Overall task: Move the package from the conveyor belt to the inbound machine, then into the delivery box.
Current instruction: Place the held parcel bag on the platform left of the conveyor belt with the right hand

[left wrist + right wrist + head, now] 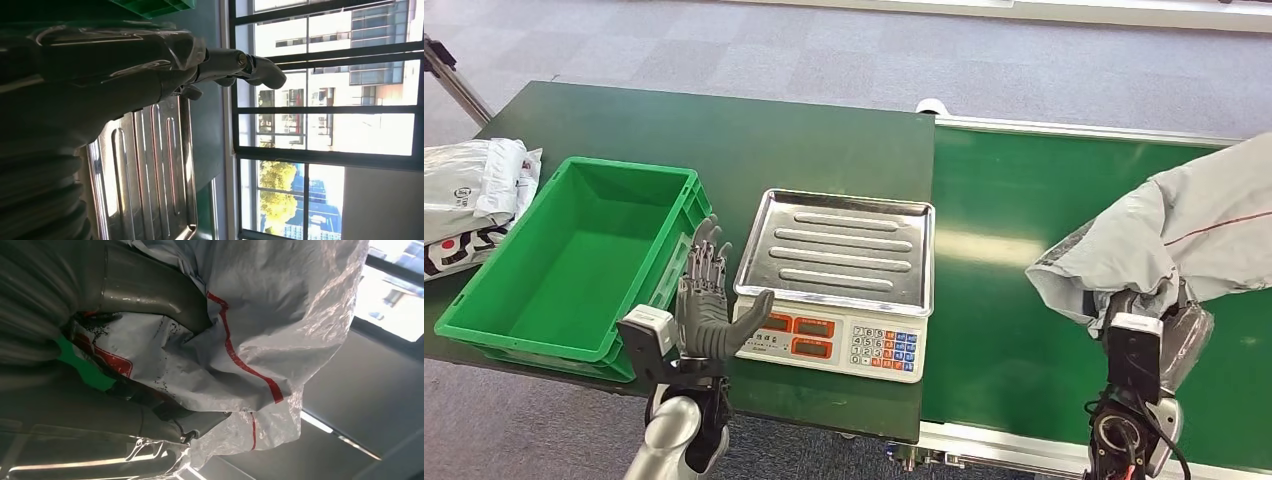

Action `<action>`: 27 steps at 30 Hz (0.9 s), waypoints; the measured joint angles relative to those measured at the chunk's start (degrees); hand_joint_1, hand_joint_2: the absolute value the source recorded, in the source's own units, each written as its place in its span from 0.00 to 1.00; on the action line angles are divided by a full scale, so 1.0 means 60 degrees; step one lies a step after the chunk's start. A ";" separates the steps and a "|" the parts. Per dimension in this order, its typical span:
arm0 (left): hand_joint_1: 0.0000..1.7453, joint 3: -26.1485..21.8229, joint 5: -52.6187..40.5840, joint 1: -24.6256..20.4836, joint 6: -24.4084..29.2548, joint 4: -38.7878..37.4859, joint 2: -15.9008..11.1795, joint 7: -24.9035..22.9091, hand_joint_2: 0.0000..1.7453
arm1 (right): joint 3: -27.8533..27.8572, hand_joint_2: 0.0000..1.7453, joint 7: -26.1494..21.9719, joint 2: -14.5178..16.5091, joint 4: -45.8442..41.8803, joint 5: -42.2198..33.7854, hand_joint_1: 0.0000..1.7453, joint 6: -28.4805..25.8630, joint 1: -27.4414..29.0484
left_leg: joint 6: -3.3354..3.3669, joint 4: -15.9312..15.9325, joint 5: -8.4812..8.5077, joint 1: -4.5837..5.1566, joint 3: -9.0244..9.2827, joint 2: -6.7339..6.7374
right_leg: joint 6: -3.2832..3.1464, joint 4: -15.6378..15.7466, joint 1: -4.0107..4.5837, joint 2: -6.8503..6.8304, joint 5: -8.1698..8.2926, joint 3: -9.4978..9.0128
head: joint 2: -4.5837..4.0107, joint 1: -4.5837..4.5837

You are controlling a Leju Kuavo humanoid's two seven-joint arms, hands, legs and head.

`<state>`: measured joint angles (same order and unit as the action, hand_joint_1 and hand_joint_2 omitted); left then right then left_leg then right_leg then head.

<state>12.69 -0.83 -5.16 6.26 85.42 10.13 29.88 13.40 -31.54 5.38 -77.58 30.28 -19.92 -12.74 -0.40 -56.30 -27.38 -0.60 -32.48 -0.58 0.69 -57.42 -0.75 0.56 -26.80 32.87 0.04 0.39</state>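
Observation:
A grey plastic package (1184, 235) with a thin red line is held up over the green conveyor belt (1014, 270) at the right. My right hand (1149, 310) grips its lower edge, and most of the hand is hidden under the bag. Up close, the thumb (150, 290) presses into the crumpled package (260, 320). The scale (834, 280) with its steel tray stands on the dark green table. My left hand (707, 300) is raised with fingers spread, between the green box (574, 260) and the scale, holding nothing. Its fingers (235, 65) rise beside the steel tray (145, 170).
More grey packages (469, 195) lie at the table's left end beside the green box. The dark green table (754, 140) butts against the conveyor, whose metal rail (1084, 130) runs along the far side. Carpeted floor surrounds both.

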 joint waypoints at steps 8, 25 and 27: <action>0.00 0.0070 0.0000 -0.0018 0.0072 0.0008 -0.0058 0.0065 1.00 | -0.0469 1.00 -0.0044 0.0063 -0.0905 0.0180 1.00 -0.0103 0.0297 | 0.0000 0.0000 0.0000 0.0000 0.0001 -0.0001 | 0.0000 0.0000 0.0000 0.0000 0.0000 -0.0001 | 0.0000 -0.0001; 0.00 0.0267 0.0658 -0.0260 -0.0129 -0.0001 -0.0165 0.0304 1.00 | -0.2677 1.00 0.0028 -0.0461 -0.1042 0.2180 1.00 0.0400 -0.0057 | -0.0001 0.0001 0.0002 -0.0001 0.0000 0.0006 | -0.0001 0.0000 0.0002 0.0004 0.0001 -0.0003 | 0.0000 0.0000; 0.00 0.0332 0.0750 -0.0363 -0.0133 -0.0061 -0.0182 0.0328 1.00 | -0.3377 1.00 0.0123 -0.0668 -0.0641 0.2457 1.00 0.0691 -0.0453 | 0.0000 0.0001 0.0003 -0.0001 0.0002 0.0009 | -0.0001 -0.0001 0.0001 0.0005 0.0002 -0.0004 | 0.0000 0.0000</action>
<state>14.68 3.67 -7.34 5.46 85.05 9.04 31.85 -6.86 -30.80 1.37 -81.42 45.02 -15.77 -15.46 -0.40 -56.29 -27.37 -0.61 -32.46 -0.53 0.69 -57.43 -0.74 0.59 -26.79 32.85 0.04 0.39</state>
